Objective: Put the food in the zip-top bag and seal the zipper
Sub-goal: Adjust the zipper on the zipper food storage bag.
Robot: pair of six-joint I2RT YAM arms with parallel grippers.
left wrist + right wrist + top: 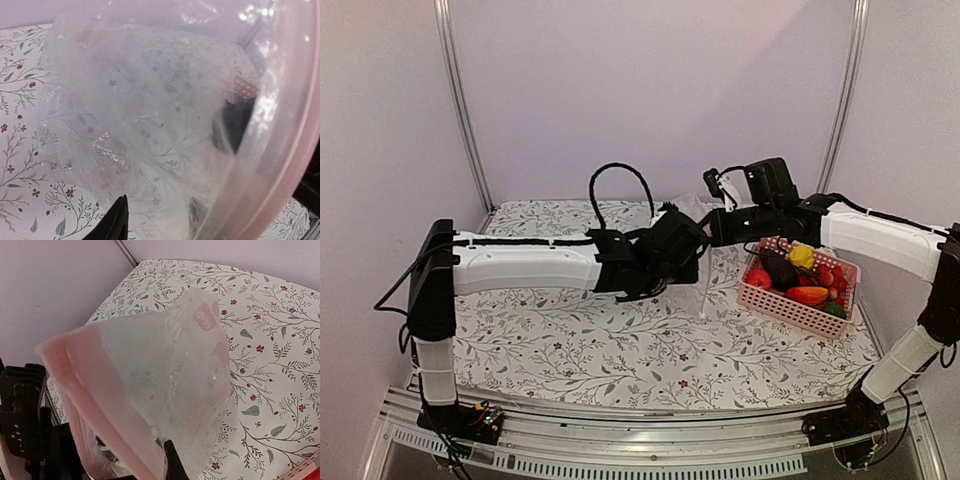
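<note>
Filling both wrist views, bag (165,385) hid jaws of left gripper (692,246) and right gripper (713,222); couldn't tell their grip. Food (807,282) sat in pink basket (775,301).

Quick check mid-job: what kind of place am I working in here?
Probably a lab test booth: plain walls with metal posts, a floral tablecloth, toy food in a pink basket.

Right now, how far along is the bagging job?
Done: the zip-top bag is off the table, up between the left gripper and right gripper. In hand: the right gripper seems to pinch it by the zipper; I can't tell the left's grip. Left: all the food sits in the pink basket, nothing shows in the bag, and sealing comes after.
</note>
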